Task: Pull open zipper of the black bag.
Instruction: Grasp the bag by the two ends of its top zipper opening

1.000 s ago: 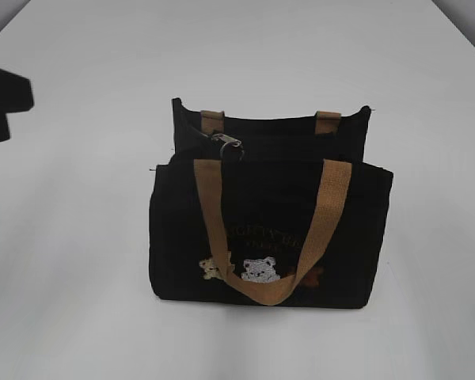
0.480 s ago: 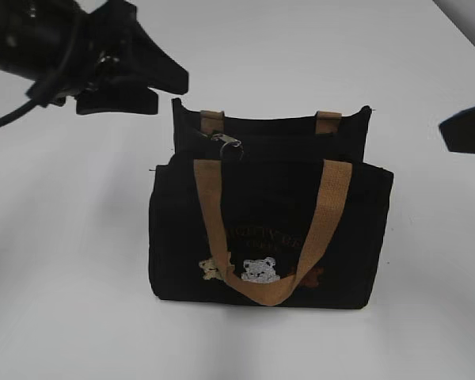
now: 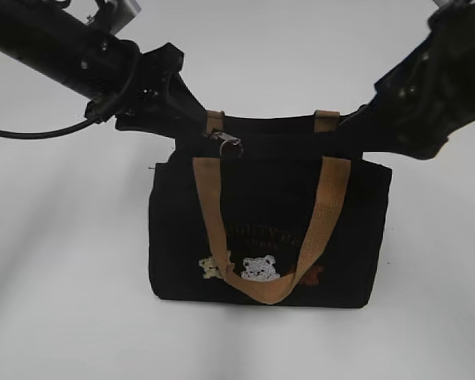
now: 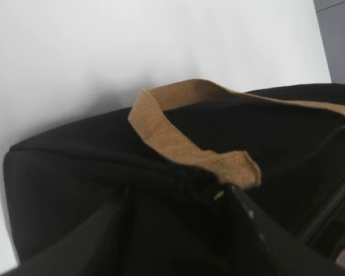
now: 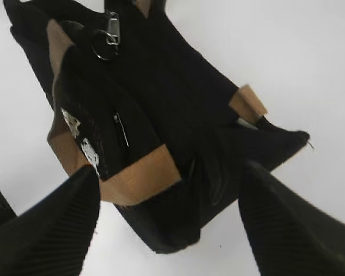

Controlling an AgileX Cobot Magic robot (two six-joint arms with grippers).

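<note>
Zipper (image 3: 289, 142) of the black bag (image 3: 269, 229) looks unopened, its pull just beside the left end effector (image 3: 191, 125), whose jaws, like the right end effector's (image 5: 167, 224), stand apart.

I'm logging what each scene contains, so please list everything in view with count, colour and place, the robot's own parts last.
black bag: one, black fabric with bear patches on its front, standing mid-table.
handles: two, tan webbing; one hangs down the front, the other lies behind the top edge.
zipper: one, silver pull with ring, at the top edge's left end, not gripped.
table: one, white, under the bag.
left gripper: one, black, jaws apart, at the bag's top left corner.
right gripper: one, black, open, fingers spread over the bag's right end.
</note>
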